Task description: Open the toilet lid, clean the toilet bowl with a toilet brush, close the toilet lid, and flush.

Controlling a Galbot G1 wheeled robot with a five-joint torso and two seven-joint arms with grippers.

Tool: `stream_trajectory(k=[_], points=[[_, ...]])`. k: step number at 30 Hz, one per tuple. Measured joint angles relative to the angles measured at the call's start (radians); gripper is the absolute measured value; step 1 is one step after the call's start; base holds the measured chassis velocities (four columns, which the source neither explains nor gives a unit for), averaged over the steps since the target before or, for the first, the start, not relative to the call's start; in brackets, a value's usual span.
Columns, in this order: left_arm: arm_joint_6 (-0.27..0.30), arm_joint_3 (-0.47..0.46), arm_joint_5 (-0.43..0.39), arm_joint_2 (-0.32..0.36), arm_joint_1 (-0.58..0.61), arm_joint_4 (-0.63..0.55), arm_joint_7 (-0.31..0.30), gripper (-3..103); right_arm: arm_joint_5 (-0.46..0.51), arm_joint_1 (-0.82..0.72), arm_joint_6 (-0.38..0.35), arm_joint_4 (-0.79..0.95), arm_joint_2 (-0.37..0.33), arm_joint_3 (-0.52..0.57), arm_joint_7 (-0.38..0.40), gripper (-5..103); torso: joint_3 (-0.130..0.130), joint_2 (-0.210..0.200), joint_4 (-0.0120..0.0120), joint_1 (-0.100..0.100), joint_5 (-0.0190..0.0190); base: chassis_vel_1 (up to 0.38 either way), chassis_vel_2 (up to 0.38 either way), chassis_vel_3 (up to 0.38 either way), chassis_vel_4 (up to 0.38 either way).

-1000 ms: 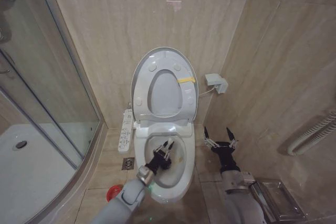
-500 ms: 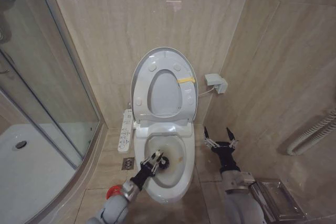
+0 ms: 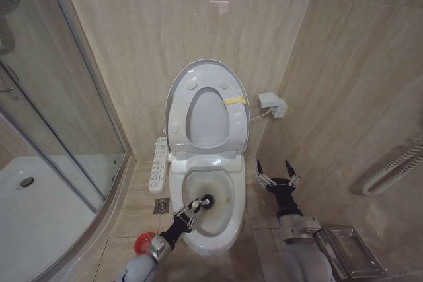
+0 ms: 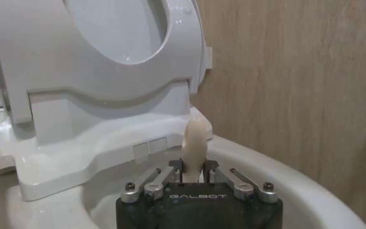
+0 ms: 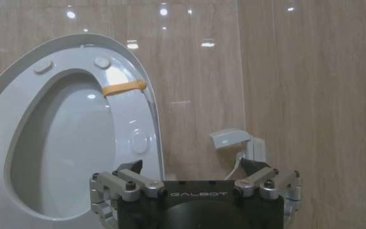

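The toilet lid (image 3: pixel 206 69) stands upright against the wall, and the ring seat (image 3: pixel 231 127) with its yellow tag is raised in front of it. Below lies the toilet bowl (image 3: pixel 223 226), stained yellowish-brown inside. My left gripper (image 3: pixel 188 215) hovers over the bowl's near left rim, shut on the toilet brush (image 3: pixel 205 200), whose dark head is inside the bowl. In the left wrist view the left gripper (image 4: pixel 193 168) clamps the white handle (image 4: pixel 196 138). My right gripper (image 3: pixel 276 175) waits open to the right of the bowl, and the right gripper (image 5: pixel 192 168) faces the lid (image 5: pixel 116 55).
A red brush holder (image 3: pixel 141 243) sits on the floor left of the bowl, near a floor drain (image 3: pixel 161 206). The white control panel (image 3: pixel 158 163) runs along the bowl's left side. Glass shower enclosure (image 3: pixel 59 117) at left; wall box (image 3: pixel 271 104), hose (image 3: pixel 390 170) and metal rack (image 3: pixel 348 253) at right.
My left arm has drawn back toward me and to the left, while the brush head has stayed near the bowl's middle. The right arm has not moved.
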Motion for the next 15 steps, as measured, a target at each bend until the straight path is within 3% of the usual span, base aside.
stream_trajectory(k=[15], points=[[0.004,0.01,-0.013,-0.103,-0.114,0.002,0.004,20,0.0,0.0,0.0,0.0,0.0,0.0,0.0,100,0.0,0.0,-0.0002,0.0,0.0001,0.0,0.0,0.0,0.0]])
